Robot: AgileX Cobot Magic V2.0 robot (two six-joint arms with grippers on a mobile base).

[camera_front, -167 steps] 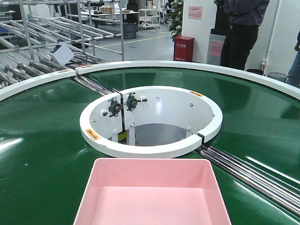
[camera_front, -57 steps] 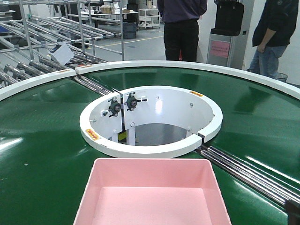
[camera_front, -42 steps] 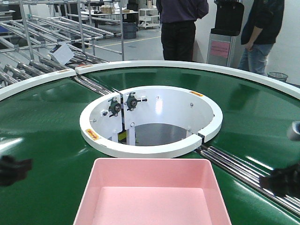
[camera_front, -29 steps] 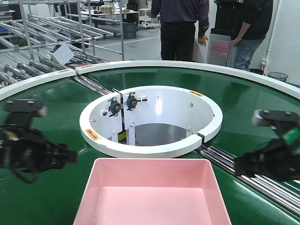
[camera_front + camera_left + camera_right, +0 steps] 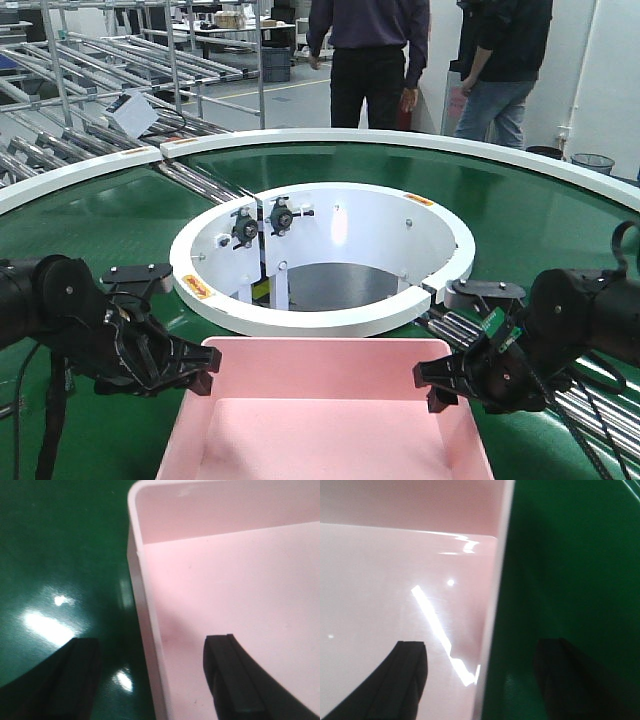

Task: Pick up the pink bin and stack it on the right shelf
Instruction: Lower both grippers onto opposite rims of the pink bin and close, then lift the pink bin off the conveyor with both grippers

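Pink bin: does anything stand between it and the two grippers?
Nothing visible does. The left gripper and the right gripper are open, each astride a side wall of the bin, one finger inside, one outside.

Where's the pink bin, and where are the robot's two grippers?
pink bin (image 5: 320,440), front view, its floor.
left gripper (image 5: 150,647), left wrist view, between its fingertips.
right gripper (image 5: 482,652), right wrist view, between its fingertips.

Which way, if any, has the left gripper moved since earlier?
Yes. The left gripper came from the left edge rightward, now below the white ring, at the left wall of the pink bin, jaws open astride it.
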